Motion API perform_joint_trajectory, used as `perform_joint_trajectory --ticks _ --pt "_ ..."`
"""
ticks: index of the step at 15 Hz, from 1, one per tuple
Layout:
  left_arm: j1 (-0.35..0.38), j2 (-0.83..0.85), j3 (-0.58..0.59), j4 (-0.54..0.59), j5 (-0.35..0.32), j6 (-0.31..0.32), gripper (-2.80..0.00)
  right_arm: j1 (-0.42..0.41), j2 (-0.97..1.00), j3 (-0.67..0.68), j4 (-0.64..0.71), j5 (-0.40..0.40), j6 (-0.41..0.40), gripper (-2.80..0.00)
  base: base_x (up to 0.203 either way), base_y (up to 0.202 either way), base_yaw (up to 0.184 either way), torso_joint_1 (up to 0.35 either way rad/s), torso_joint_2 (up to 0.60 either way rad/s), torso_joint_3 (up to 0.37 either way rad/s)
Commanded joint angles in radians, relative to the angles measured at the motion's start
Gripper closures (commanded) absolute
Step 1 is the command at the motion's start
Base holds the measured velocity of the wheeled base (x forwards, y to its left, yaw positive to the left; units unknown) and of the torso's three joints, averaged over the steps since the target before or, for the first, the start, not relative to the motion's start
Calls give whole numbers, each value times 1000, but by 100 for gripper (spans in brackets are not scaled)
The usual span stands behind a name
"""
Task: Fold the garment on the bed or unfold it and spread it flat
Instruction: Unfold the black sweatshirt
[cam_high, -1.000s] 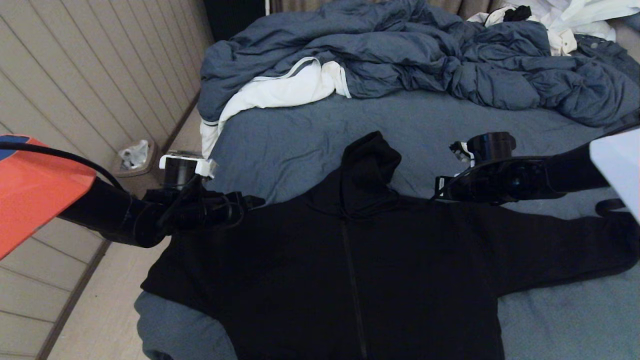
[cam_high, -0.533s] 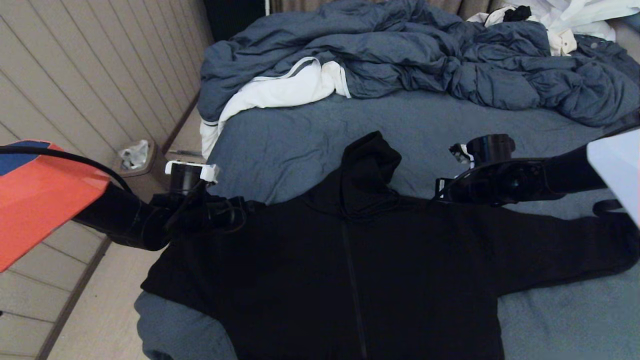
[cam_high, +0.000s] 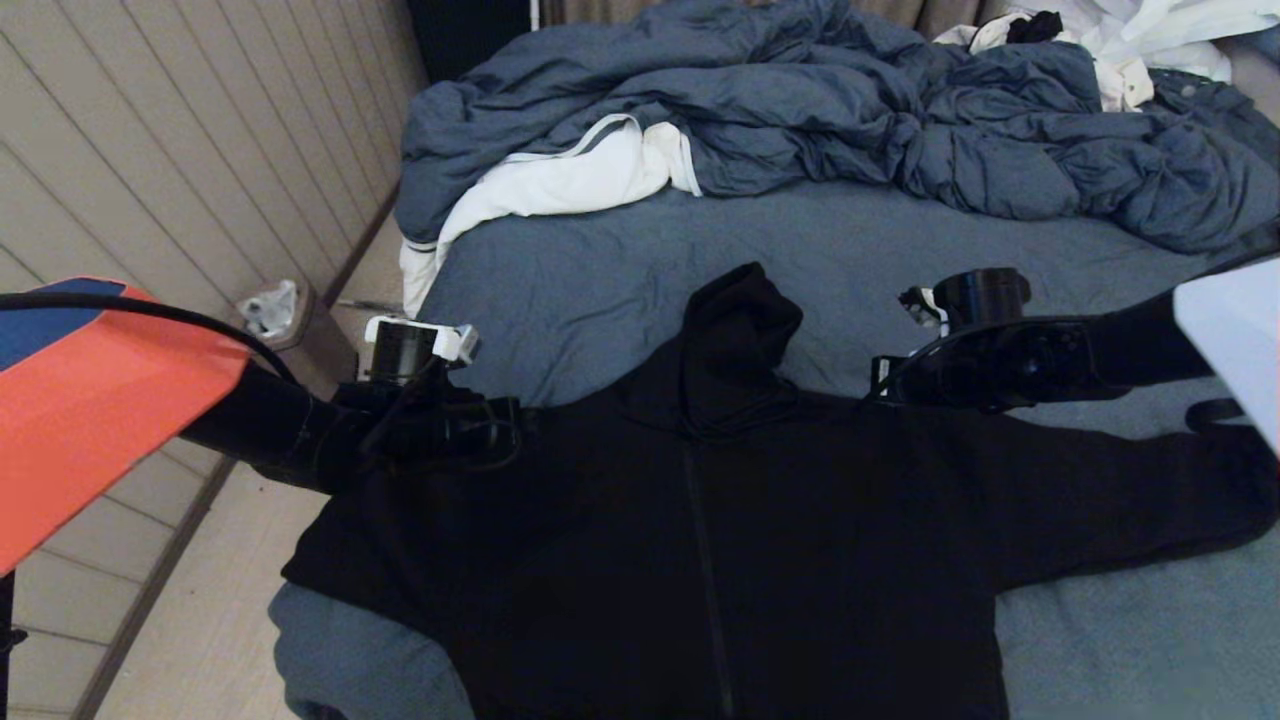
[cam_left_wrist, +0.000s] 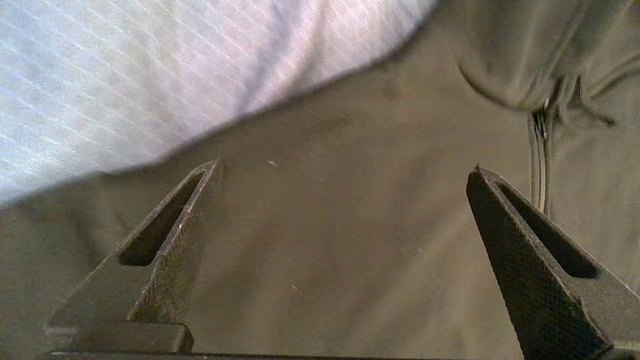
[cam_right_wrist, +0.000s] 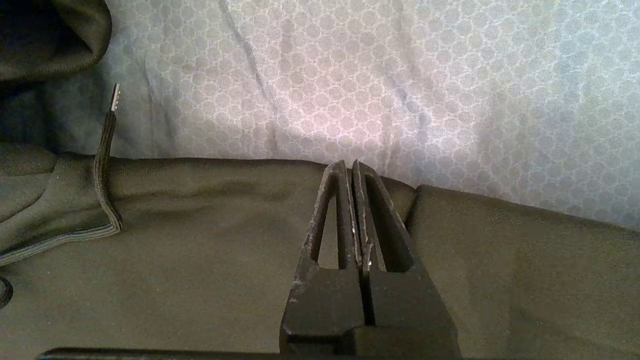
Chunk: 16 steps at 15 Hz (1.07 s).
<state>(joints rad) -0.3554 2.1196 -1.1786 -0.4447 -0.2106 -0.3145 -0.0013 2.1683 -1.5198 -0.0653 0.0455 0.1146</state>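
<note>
Head view: black hoodie (cam_high: 700, 540) spread front-up on bed (cam_high: 640, 280), hood toward rumpled duvet (cam_high: 850, 110). Left gripper (cam_high: 520, 415) at hoodie's right shoulder; right gripper (cam_high: 880, 385) at left shoulder.

Left wrist view: fingers (cam_left_wrist: 165, 240) released, spread wide, hoodie cloth (cam_left_wrist: 340, 250) between and beneath them, nothing grasped.

Right wrist view: fingers (cam_right_wrist: 345, 215) clenched together, empty, tips over hoodie's shoulder edge (cam_right_wrist: 200, 235), sheet beyond.

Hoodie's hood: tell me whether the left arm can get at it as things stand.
Probably yes. The left gripper hangs open over the garment at its shoulder, and the hood lies just beyond on the bed with nothing between. The right gripper, shut, sits on the hood's other side, out of the way.
</note>
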Motion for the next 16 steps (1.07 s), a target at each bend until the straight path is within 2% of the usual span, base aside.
perform_joint_trajectory --ticks 1,3,6,7,8,16 --pt "-5 3 -36 36 13 -1 -280 0 -5 -2 -1 0 0 0 0 0 0 0 0 0" --pt "5 6 -69 75 36 13 -280 0 -4 -8 -1 0 2 0 0 0 0 0 0 0" --pt "7 14 -70 67 47 34 -280 -6 -8 -7 -1 2 2 0 0 0 0 0 0 0" --pt "7 11 -70 74 65 34 0 -6 -8 -7 -1 2 2 0 0 0 0 0 0 0" --pt "7 10 -70 77 83 34 0 -6 -8 -7 -1 4 2 0 0 0 0 0 0 0" --pt "24 52 -79 64 91 32 0 -9 -2 -8 1 4 4 0 0 0 0 0 0 0"
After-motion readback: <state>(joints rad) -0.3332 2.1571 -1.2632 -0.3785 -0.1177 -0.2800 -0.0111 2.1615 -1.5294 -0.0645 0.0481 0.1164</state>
